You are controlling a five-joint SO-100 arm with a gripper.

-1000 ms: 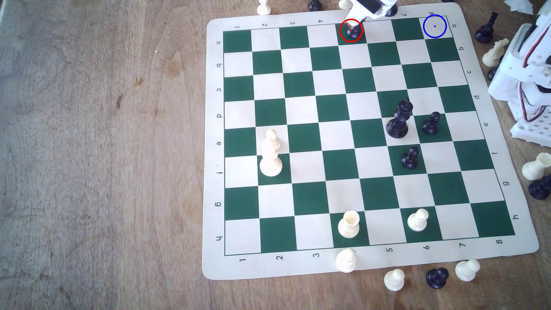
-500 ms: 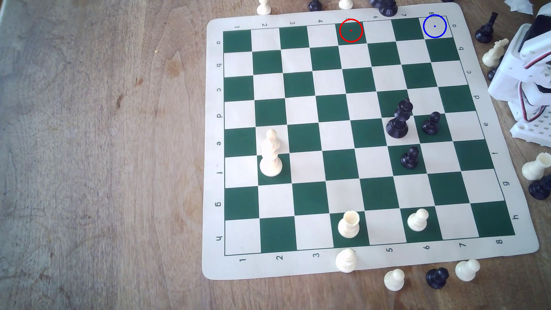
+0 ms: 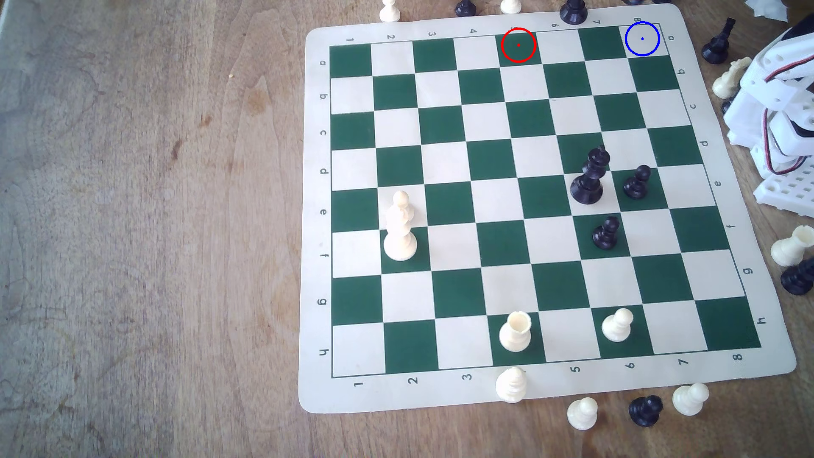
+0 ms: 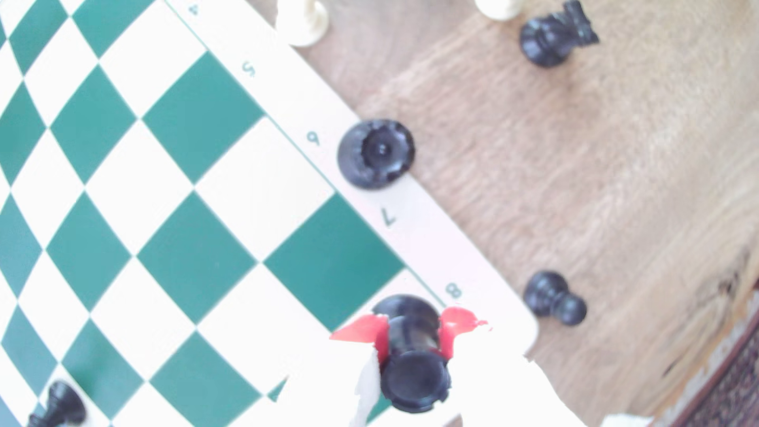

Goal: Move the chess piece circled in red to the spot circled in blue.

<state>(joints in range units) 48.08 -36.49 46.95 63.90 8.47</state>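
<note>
In the wrist view my gripper (image 4: 412, 336) is shut on the chess piece circled in red, a small black rook (image 4: 414, 379). Its red-padded fingers (image 4: 371, 328) clamp the rook's waist. The hollow turret top faces the camera. The rook hangs above the board's corner by the printed "8" (image 4: 453, 290). In the exterior view the spot circled in blue (image 3: 642, 38), a cream corner square, is bare. The red-ringed green square (image 3: 518, 45) has nothing on it.
A black king (image 3: 590, 176) and two black pawns (image 3: 637, 182) (image 3: 607, 233) stand mid-board. A black piece (image 4: 376, 154) sits on the mat's border by the "6", and a pawn (image 4: 554, 297) lies on the wood beyond the corner. The white arm base (image 3: 779, 110) fills the exterior view's right edge.
A second ago the gripper stood at the rook on the red-ringed square. The rook has left that square, and the arm has swung toward the exterior view's right.
</note>
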